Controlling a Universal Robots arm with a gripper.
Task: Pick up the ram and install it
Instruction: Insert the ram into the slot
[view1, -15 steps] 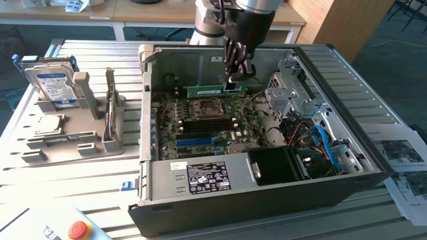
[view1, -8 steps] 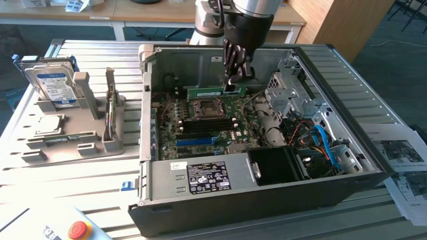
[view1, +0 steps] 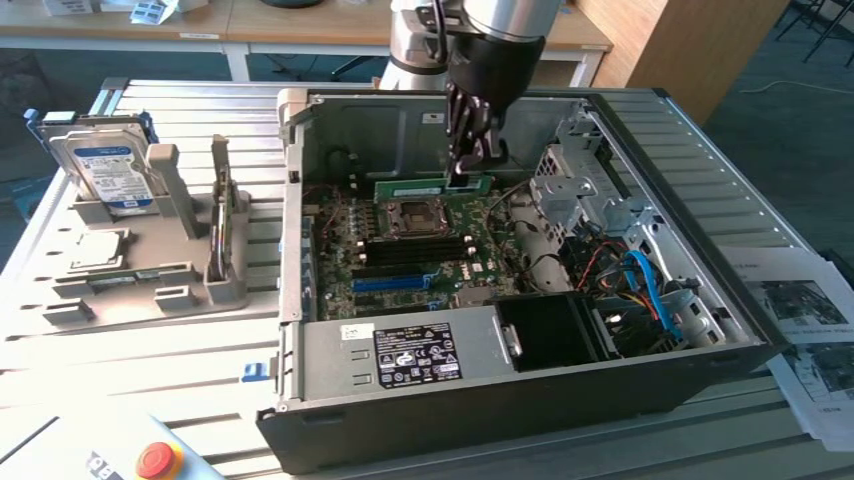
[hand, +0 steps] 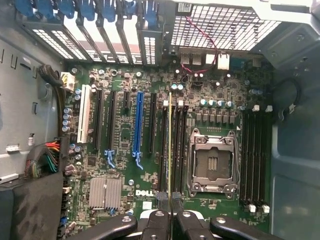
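Gripper (view1: 463, 172) fingers pressed together on the ram (view1: 416, 186), pinching its flat faces near the upper edge inside the open computer case (view1: 534, 410). The green stick hangs edge-down over black slots (hand: 180, 145) beside the processor socket (hand: 212, 162); whether it touches one is hard to tell. Light, stiff and thin, it looks fragile and is best held by its bare edges. The case lies on a slatted metal table (view1: 160, 350), with a hard drive (view1: 107, 170) at the exterior view's left.

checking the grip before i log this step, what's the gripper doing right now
Gripper: shut on the long, thin green circuit-board ram stick, inside the open black computer case.
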